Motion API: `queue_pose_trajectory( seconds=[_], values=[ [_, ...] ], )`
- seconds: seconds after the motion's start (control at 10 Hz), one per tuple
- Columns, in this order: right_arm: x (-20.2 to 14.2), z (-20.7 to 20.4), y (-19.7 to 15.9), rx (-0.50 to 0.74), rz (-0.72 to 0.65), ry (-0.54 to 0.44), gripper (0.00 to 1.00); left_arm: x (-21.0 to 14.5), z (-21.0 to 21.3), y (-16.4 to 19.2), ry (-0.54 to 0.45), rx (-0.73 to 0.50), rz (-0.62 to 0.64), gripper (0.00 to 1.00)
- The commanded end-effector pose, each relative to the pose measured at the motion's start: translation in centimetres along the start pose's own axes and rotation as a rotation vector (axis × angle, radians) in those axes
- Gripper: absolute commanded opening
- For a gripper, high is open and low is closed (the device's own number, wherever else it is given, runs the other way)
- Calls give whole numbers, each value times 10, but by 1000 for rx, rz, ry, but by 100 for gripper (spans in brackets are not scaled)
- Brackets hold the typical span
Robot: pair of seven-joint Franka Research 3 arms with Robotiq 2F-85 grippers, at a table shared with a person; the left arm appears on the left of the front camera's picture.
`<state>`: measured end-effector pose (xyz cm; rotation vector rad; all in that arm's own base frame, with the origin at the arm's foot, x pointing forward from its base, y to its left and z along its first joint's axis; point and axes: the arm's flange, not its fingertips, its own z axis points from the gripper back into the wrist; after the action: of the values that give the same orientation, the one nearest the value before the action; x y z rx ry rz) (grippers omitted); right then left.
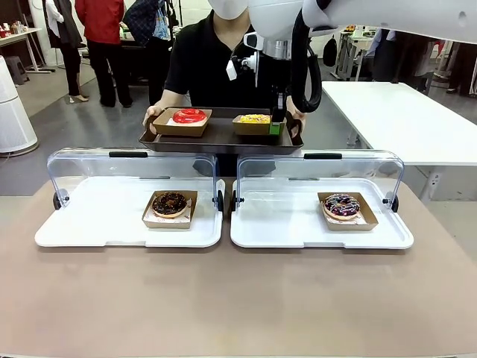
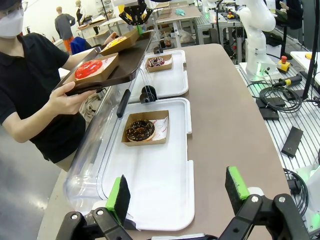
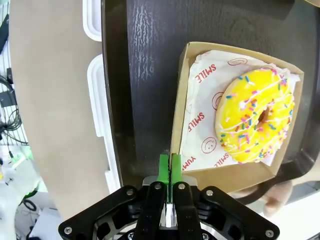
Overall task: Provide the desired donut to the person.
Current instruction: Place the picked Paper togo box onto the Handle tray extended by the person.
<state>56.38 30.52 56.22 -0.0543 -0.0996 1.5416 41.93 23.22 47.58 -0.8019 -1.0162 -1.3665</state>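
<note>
The step in hand appears to be the handover's end: the yellow donut's box rests on the dark tray that the person holds at the far edge of the table, and the right gripper has yet to let go. Its green fingers stand pressed nearly together on the box's near wall, pinching the cardboard edge. The next move would call for spreading the fingers fully and lifting straight off the wall without dragging the box along the tray. The left gripper hovers with fingers spread wide off to the left of the white trays, holding nothing.

The yellow donut, iced and strewn with coloured sprinkles, lies on printed paper in its open cardboard box, beside a red donut boxed on the same tray. Two dark-iced donuts stay on the white trays.
</note>
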Motion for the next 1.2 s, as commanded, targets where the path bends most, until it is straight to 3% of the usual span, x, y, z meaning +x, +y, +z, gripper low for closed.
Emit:
queue_pose_trajectory(
  seconds=[0.0,0.1,0.2,0.4,0.5,0.6,0.7,1.1],
  values=[
    [-3,-3,-2,7,23,-40,43,1,0,-2,-4,2,-2,100],
    [-3,-2,-2,5,24,-41,62,1,0,-2,-4,2,-2,100],
    [-2,0,-3,3,21,-48,100,1,0,-2,-4,2,-2,100],
    [-1,5,-1,4,34,-45,100,1,0,-2,-4,2,-2,100],
    [-1,5,0,9,36,-44,87,1,0,-2,-4,2,-2,100],
    [-1,6,-1,11,36,-46,97,1,0,-2,-4,2,-2,100],
    [0,8,-1,12,38,-49,100,1,0,-2,-4,2,-2,100],
    [0,10,0,23,45,-58,100,1,0,-2,-4,2,-2,100]
  ],
)
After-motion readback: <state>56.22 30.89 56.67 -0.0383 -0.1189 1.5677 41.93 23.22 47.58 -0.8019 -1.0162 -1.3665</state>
